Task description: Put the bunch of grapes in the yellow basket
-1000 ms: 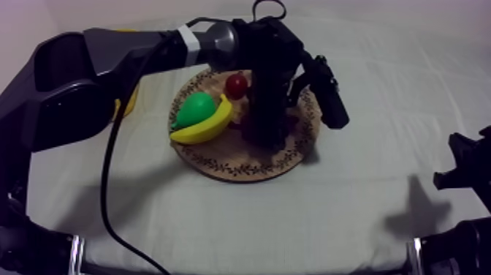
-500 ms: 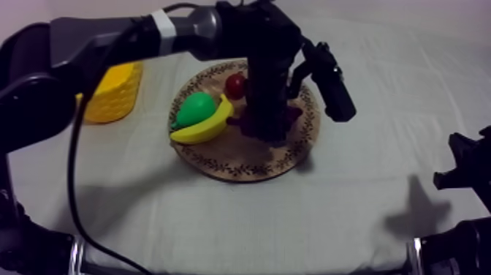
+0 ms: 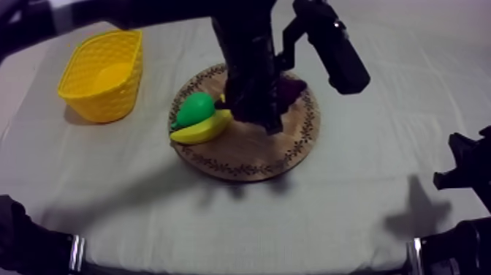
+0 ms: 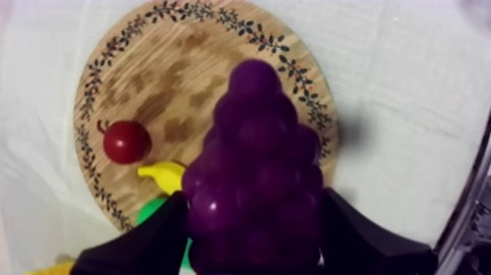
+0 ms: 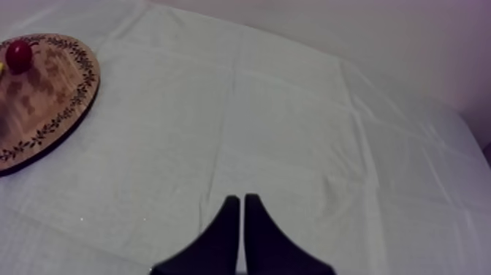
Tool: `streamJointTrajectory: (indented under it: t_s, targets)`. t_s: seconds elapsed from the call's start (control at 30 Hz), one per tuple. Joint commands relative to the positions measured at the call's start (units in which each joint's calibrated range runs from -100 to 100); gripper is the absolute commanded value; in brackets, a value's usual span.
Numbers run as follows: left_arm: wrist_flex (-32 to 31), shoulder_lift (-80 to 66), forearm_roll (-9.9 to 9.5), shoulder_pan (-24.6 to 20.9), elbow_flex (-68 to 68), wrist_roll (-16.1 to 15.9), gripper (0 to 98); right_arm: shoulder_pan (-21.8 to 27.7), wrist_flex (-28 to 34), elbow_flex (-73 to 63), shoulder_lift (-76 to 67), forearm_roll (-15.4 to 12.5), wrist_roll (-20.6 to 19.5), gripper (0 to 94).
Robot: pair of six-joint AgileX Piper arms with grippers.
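**Grapes pinched over the board, basket run not yet made**

The purple toy bunch of grapes (image 4: 256, 168) sat pinched between the two black fingers of the left tool (image 4: 252, 245), gripped at its broad end with the narrow tip pointing away from the wrist. It hung over the round wooden board with a patterned rim (image 4: 139, 73). It seemed clear of the wood, though contact beneath could not be ruled out.

The yellow toy banana (image 3: 199, 132) and the green pear (image 3: 194, 110) lay at the board's left side, with the small red fruit (image 4: 126, 142) close by. The yellow woven basket (image 3: 109, 102) stood at the far left of the grey-white surface (image 3: 351, 212), apart from the board. The right tool (image 5: 240, 219), fingers pressed together on nothing, rested at the near right, well away.

The likely trouble was the grip. The bunch is lumpy and rounded, so it could twist or slip during the swing left and land short on the cloth. A low carry would brush the pear and banana, which lay towards the basket. Clipping the basket's tall wall could tip or shove it.
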Motion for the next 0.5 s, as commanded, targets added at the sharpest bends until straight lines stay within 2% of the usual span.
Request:
streamJointTrajectory:
  t_s: [0.0,0.27,0.47]
  targets:
    - [0.49,-3.17,0.09,0.10,1.22,0.32,46.7,0.02,0.00,-0.04,0.00,-0.02,0.01,0.3]
    - [2.31,-8.29,0.21,0.62,2.42,1.33,46.7,0.02,0.00,-0.04,0.00,-0.02,0.01,0.3]
    - [2.44,-10.13,0.22,-0.85,2.69,2.56,46.5,0.02,0.00,-0.04,0.00,-0.02,0.01,0.3]
